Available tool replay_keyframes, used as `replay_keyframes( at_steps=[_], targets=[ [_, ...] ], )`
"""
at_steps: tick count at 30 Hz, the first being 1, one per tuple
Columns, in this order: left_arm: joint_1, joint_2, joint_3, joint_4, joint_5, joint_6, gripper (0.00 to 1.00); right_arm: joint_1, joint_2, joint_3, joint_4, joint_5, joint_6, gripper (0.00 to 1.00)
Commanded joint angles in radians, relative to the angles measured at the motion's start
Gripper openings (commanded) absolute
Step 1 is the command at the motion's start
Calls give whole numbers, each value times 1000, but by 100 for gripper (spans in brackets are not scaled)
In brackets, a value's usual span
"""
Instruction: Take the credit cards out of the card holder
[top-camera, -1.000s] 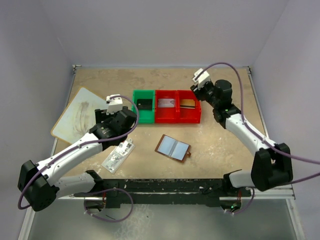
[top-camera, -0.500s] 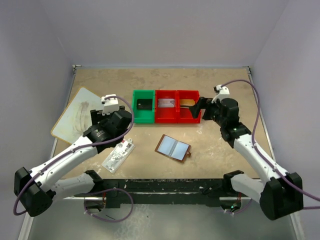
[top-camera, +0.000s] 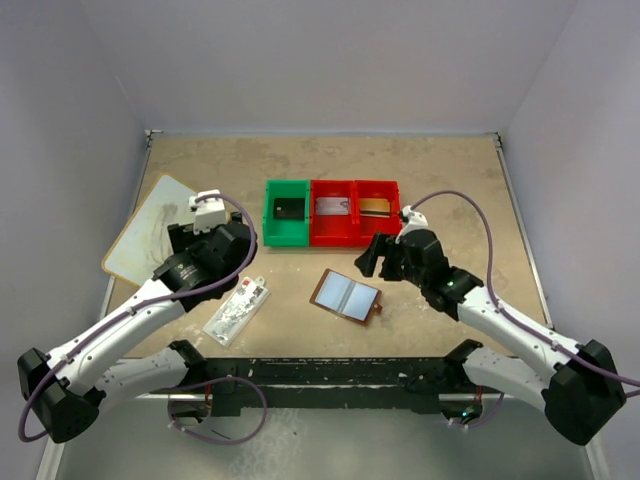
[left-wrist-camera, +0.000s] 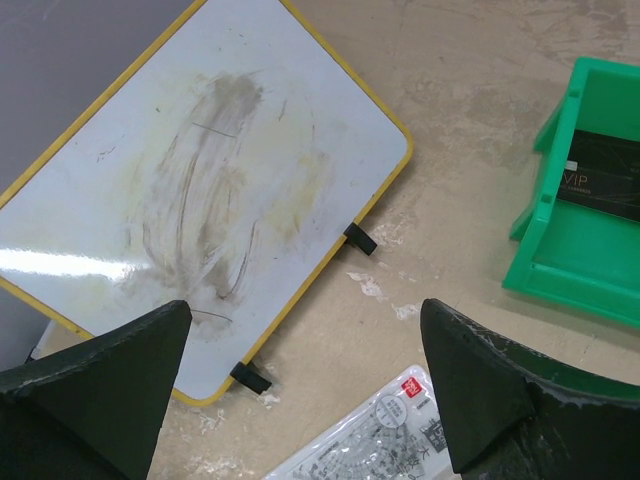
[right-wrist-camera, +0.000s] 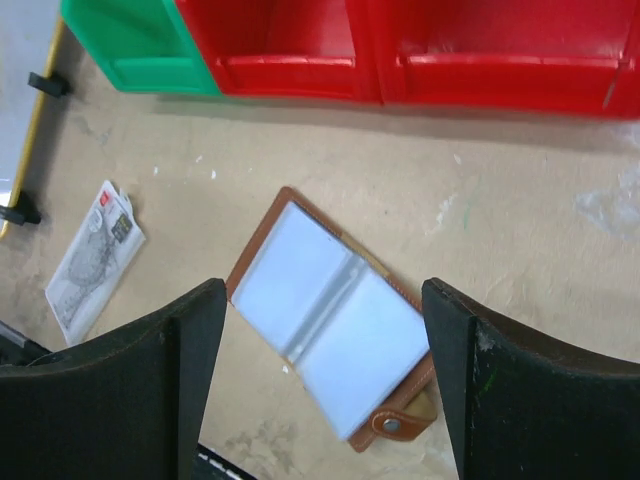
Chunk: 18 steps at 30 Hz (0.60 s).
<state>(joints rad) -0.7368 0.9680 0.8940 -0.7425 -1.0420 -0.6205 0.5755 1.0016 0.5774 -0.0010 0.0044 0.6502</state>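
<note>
**Card holder lies open; both claws wide**

The card holder (right-wrist-camera: 335, 318) lies unfolded on the tabletop (top-camera: 450, 180), pale clear pockets facing up, its stud tab at one corner, near the red bins (top-camera: 355, 212); the right claw (right-wrist-camera: 322, 290) hangs above it, jaws wide, holding nothing; the left claw (left-wrist-camera: 305, 310) is wide and empty too, over the edge of the whiteboard (left-wrist-camera: 190, 190), beside the green bin (left-wrist-camera: 585, 240), which holds a black card (left-wrist-camera: 600, 180).

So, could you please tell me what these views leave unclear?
Card holder pockets, right wrist: pale sheen; whether any card remains cannot be told.
Black card in green bin, left wrist: cut off by right edge.
Packet print, left wrist: cut off below, too small.
Red bins, right wrist: contents cut off by top edge.
</note>
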Motion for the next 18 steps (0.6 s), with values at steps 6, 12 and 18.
replay_keyframes(
  at_steps=[6, 12, 18],
  targets=[
    [4, 27, 50, -16, -15, -33, 95, 209, 21, 89, -190, 344, 205, 78],
    [4, -7, 48, -30, -37, -51, 95, 323, 173, 179, -246, 429, 252, 76],
    [4, -39, 44, -29, -52, -58, 95, 371, 325, 247, -237, 438, 286, 78]
  ],
)
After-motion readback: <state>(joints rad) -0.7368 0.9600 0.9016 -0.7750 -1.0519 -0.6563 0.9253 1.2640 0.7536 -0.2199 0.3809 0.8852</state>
